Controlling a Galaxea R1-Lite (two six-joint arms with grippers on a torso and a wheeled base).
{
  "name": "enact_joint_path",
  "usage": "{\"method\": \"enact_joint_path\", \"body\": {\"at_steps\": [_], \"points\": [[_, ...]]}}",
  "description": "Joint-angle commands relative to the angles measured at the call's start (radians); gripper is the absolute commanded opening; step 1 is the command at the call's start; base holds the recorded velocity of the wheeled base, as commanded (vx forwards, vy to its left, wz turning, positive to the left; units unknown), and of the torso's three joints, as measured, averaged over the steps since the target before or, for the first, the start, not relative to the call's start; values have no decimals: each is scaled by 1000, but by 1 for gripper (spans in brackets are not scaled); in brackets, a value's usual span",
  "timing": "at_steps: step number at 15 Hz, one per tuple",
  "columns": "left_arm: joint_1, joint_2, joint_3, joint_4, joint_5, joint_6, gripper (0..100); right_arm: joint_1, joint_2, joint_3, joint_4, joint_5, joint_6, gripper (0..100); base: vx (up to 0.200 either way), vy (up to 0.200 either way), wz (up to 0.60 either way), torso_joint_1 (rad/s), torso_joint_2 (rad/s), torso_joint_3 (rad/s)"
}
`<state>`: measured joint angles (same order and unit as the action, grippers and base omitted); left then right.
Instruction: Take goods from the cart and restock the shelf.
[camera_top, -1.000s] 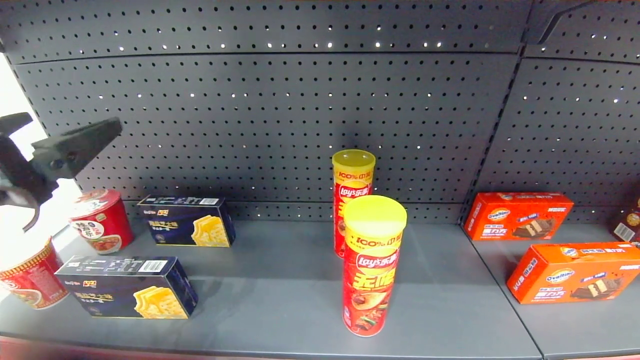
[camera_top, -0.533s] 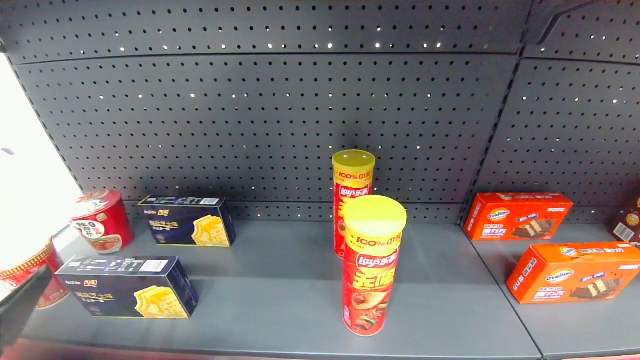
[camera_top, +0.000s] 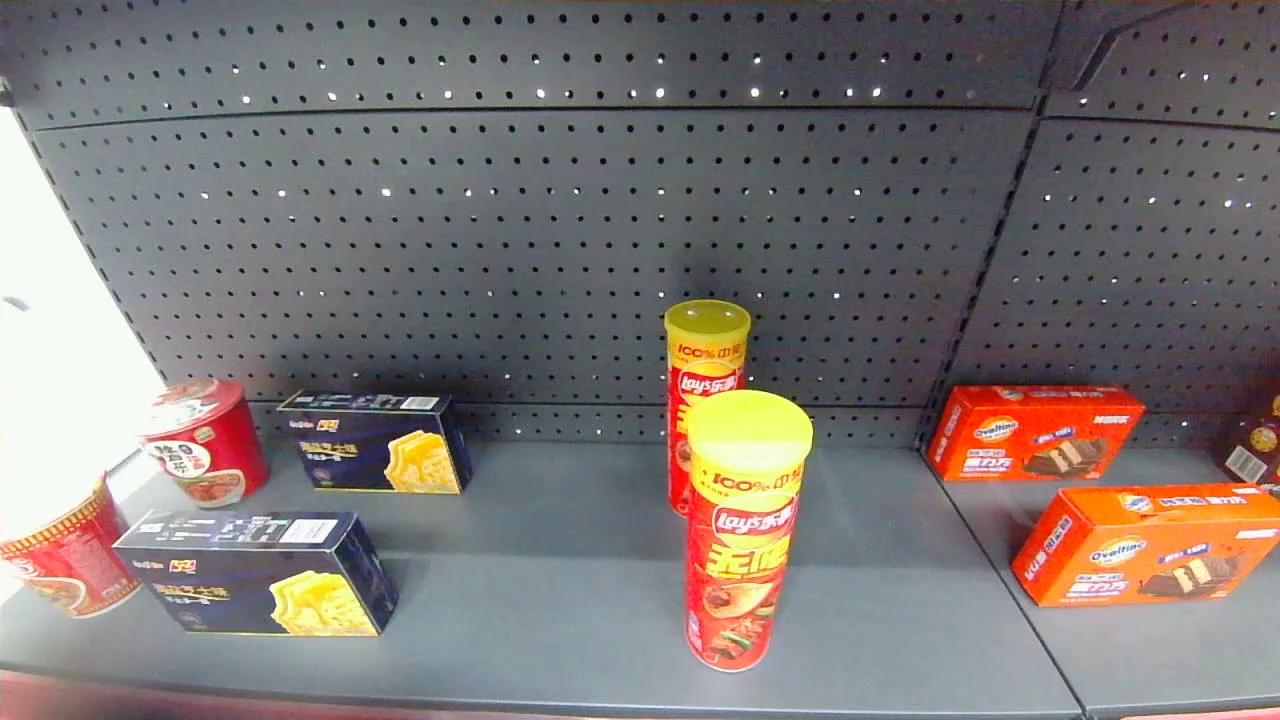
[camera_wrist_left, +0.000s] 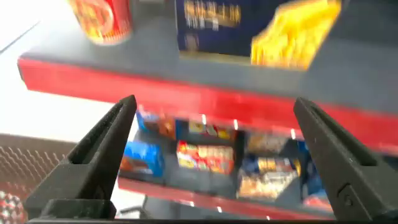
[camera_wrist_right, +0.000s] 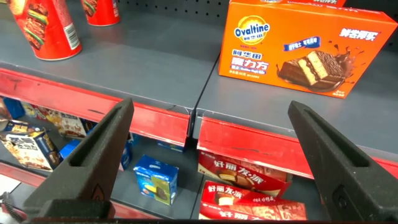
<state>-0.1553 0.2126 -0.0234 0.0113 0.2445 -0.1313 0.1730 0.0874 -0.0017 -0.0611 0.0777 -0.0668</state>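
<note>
Two tools hang open and empty just below the front lip of the shelf (camera_top: 560, 590), gripping nothing. The left tool (camera_wrist_left: 214, 104) faces the blue cracker box (camera_wrist_left: 249, 28) and a noodle cup (camera_wrist_left: 102, 18). The right tool (camera_wrist_right: 211, 107) faces the nearer orange box (camera_wrist_right: 305, 46), its jaws spread wide. On the shelf the front chip can (camera_top: 745, 540) stands upright just ahead of the rear chip can (camera_top: 703, 380), well apart from both tools.

Goods of this sort are likely light. The cans are stiff tubes with a glossy, slippery skin and tip easily, so the hold belongs around the mid-body, not the lid. The boxes are thin card that dents, best pinched across the short faces. The cups taper and carry a fragile lid.

Something blurred and wiry beside the left tool may be the cart (camera_wrist_left: 15, 180), lower than the shelf; stock to fetch would lie there, touching neither tool
</note>
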Motion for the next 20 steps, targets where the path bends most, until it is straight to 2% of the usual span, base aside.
{"method": "enact_joint_path", "body": {"at_steps": [1, 2, 3, 4, 5, 6, 7, 8, 10, 11, 13, 15, 16, 17, 18, 20], "points": [[-20, -113, -4, 7, -48, -1, 100, 0, 2, 0, 0, 1, -1, 100, 0, 0, 0, 0, 0, 0], [-21, -113, 5, -17, -143, 42, 100, 0, 2, 0, 0, 1, 1, 100, 0, 0, 0, 0, 0, 0], [-21, -113, 8, -19, -198, 85, 100, 0, 2, 0, 0, 1, 1, 100, 0, 0, 0, 0, 0, 0], [-20, -113, 19, -17, -231, 122, 100, 0, 2, 0, 0, -1, 2, 100, 0, 0, 0, 0, 0, 0], [-20, -113, 23, -14, -252, 191, 100, 0, 2, 0, 0, -1, 1, 100, 0, 0, 0, 0, 0, 0], [-20, -113, 23, -16, -237, 202, 100, 0, 2, 0, 0, -2, -1, 100, 0, 0, 0, 0, 0, 0], [-20, -113, 23, -13, -220, 193, 100, 0, 2, 0, 0, -7, -1, 100, 0, 0, 0, 0, 0, 0], [-20, -113, 23, -13, -175, 137, 100, 0, 2, 0, 0, -7, -8, 100, 0, 0, 0, 0, 0, 0], [-20, -113, 23, -14, -160, 91, 100, 0, 2, 0, 0, -4, -33, 100, 0, 0, 0, 0, 0, 0], [-20, -113, 23, -14, -162, 81, 100, 0, 2, 0, 0, -6, -33, 100, 0, 0, 0, 0, 0, 0], [-20, -110, 23, -13, -171, 108, 100, 0, 2, 0, -2, -10, -24, 100, 0, 0, 0, 0, 0, 0], [-7, -104, 22, -11, -163, 104, 100, 0, 2, 0, 0, -9, -24, 100, 0, 0, 0, 0, 0, 0], [14, -107, 22, -11, -165, 85, 100, 0, 2, 0, 1, -9, -24, 100, 0, 0, 0, 0, 0, 0], [23, -107, 23, -14, -165, 84, 100, 0, 2, 0, -3, -10, -16, 100, 0, 0, 0, 0, 0, 0], [23, -107, 23, -16, -169, 94, 100, 0, 2, 0, -2, -10, -4, 100, 0, 0, 0, 0, 0, 0], [22, -107, 23, -13, -183, 144, 100, 0, 2, -1, 6, 7, -11, 100, 0, 0, 0, 0, 0, 0]]}}
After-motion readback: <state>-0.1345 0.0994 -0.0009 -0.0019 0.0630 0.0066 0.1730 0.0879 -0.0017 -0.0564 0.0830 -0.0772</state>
